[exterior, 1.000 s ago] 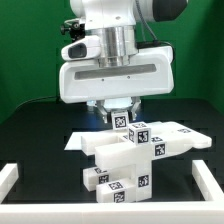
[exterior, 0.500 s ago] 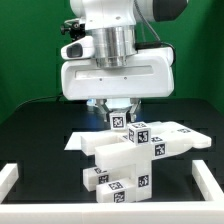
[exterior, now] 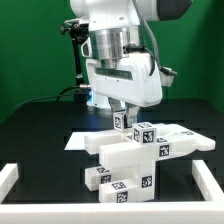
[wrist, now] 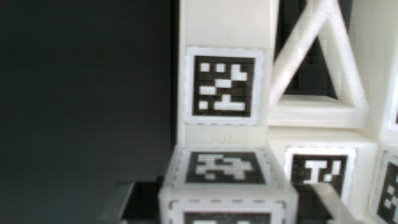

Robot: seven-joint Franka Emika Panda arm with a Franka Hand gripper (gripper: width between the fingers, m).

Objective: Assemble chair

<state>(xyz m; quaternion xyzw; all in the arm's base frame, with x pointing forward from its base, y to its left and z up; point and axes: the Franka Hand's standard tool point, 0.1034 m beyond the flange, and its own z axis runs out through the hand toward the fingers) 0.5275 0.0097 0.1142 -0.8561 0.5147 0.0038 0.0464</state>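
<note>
White matte blocks and slabs make up the chair [exterior: 130, 158], which stands partly assembled on the black table [exterior: 40, 150], taken here as the landmark for all positions. Nearest the camera, a low white border rail [exterior: 20, 174] edges the table in front of and beside the chair. Behind the rail, the chair's lowest blocks sit on the table surface, showing square black-and-white tags on their front faces. Above them a thicker block carries further tags, and a long slab extends toward the exterior view's right, so the assembly's long axis runs roughly across that view, slightly rising to the right. A flat white sheet, the marker board [exterior: 78, 142], lies on the table just behind the chair at the exterior view's left. Farther back and above, the gripper [exterior: 121, 112] holds a small tagged upright piece at the chair's top; its fingers are clamped on it. In the wrist view the chair [wrist: 228, 90] fills the right part of the picture, tags sharp, fingers not distinguishable.
</note>
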